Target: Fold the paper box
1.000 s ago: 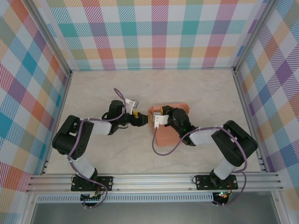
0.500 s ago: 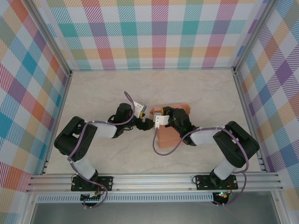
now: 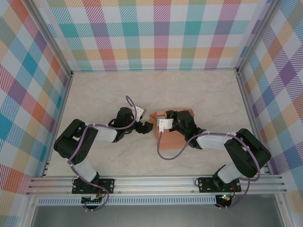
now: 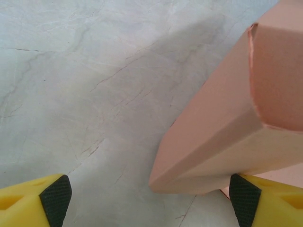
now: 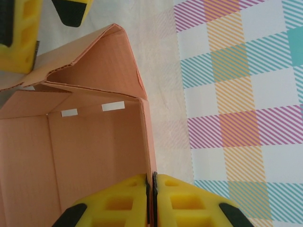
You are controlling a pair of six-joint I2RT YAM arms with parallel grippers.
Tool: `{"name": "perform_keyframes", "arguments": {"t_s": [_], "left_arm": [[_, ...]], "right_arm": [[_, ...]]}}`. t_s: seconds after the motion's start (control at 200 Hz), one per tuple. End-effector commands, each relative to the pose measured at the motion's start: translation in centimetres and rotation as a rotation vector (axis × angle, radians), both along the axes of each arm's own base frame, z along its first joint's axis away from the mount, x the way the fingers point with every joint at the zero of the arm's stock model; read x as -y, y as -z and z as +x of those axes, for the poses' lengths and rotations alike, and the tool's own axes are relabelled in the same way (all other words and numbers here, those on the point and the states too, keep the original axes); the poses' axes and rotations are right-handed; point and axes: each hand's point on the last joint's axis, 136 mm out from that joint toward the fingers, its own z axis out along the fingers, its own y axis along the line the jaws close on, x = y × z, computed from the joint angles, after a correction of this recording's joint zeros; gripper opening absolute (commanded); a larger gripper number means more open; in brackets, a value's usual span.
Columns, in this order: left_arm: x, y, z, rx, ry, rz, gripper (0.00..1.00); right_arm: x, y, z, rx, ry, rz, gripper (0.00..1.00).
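Nearest the arms, the right hand [image 5: 152, 183] is pinched shut on the top edge of one thin wall of the paper box [image 5: 94, 156]. That holds this side up. The box sits in the middle of the surface [image 4: 71, 94], between the two hands, and its open inside faces the right wrist camera. The left hand [image 3: 147, 126] is open wide and holds nothing. One of its yellow fingers [image 4: 258, 203] is tucked just under the low corner of a leaning flap [image 4: 213, 127]. I think the job right now is to fold that flap over. To do it well, the right hand should hold tight and stay put, because the card is thin and a tug could bend it. The left hand should push with the flat of a finger, slowly, so the flap turns along its fold line and does not crumple. It should push toward the box, not down, or the whole box may slide away. Now the count: two hands, each with two fingers, one paper box and one leaning flap. There are two small white marks [image 5: 113, 106] on the box's inner wall, which may be slots. Farthest away, three checked walls [image 3: 161, 33] stand around the surface.
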Motion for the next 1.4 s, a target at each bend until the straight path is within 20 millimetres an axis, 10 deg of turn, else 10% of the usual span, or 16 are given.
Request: {"name": "perform_keyframes", "arguments": {"t_s": [0.0, 0.805, 0.98, 1.4], "left_arm": [[0.5, -2.4, 1.9, 0.097, -0.008, -0.044, 0.88], [3.8, -2.4, 0.2, 0.076, 0.071, -0.137, 0.80], [4.7, -1.7, 0.0, 0.072, 0.075, -0.136, 0.55], [6.2, -3.4, -1.4, 0.117, 0.169, -0.176, 0.58]], "right_arm": [[-0.2, 2.3, -1.1, -0.092, -0.033, -0.017, 0.11], [-0.6, 1.5, 0.2, -0.083, 0.017, 0.030, 0.11], [-1.0, 1.3, 0.1, -0.081, 0.007, 0.035, 0.11], [-1.5, 0.8, 0.1, -0.065, 0.021, 0.040, 0.10]]}}
